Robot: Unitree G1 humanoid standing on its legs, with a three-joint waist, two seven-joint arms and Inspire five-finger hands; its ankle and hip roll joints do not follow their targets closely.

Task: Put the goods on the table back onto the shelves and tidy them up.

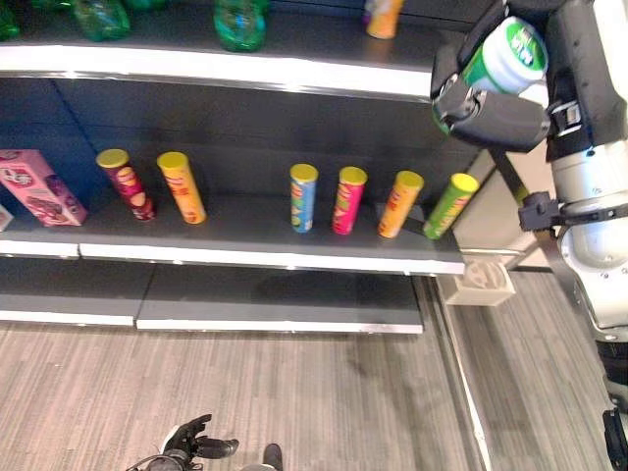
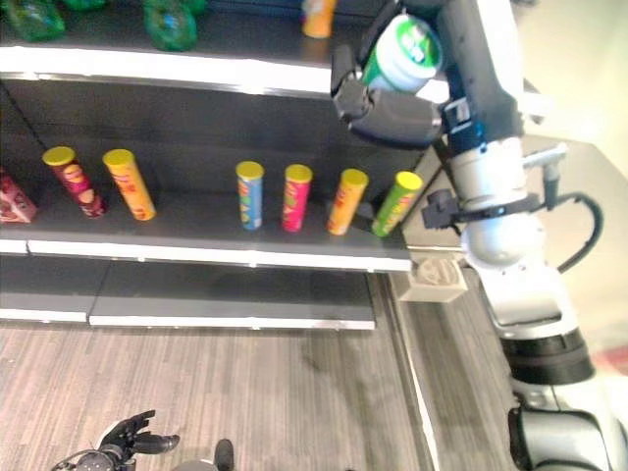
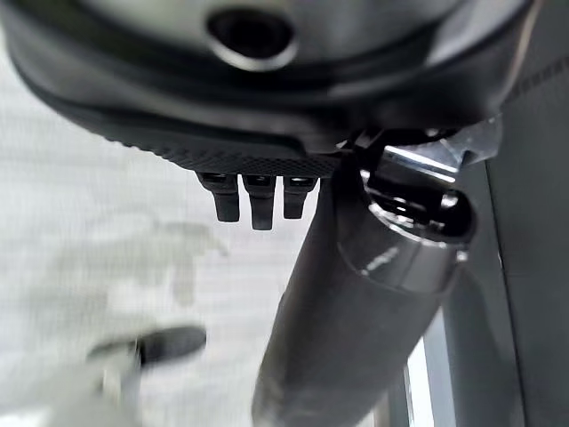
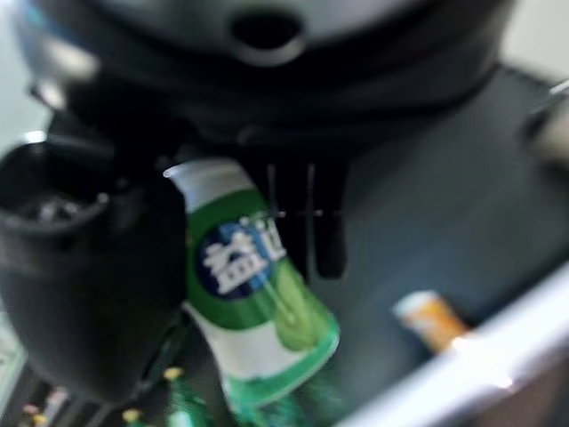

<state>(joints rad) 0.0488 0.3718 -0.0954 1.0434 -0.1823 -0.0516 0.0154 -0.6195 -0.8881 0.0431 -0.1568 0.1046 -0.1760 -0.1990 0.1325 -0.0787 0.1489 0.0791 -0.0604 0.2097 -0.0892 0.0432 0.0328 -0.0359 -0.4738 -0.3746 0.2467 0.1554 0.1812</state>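
The shelf unit (image 1: 235, 231) spans 9 to 2 o'clock. My right hand (image 1: 491, 113) is raised at 1 o'clock by the upper shelf (image 1: 226, 64), fingers and thumb curled round a green-and-white bottle (image 1: 505, 59). On the middle shelf stand six tilted tube cans (image 1: 304, 196) and, at 9 o'clock, a pink box (image 1: 37, 186). Green bottles (image 1: 240, 22) sit at 10 to 11 o'clock. My left hand (image 1: 191, 440) hangs at 6 o'clock, fingers relaxed, holding nothing.
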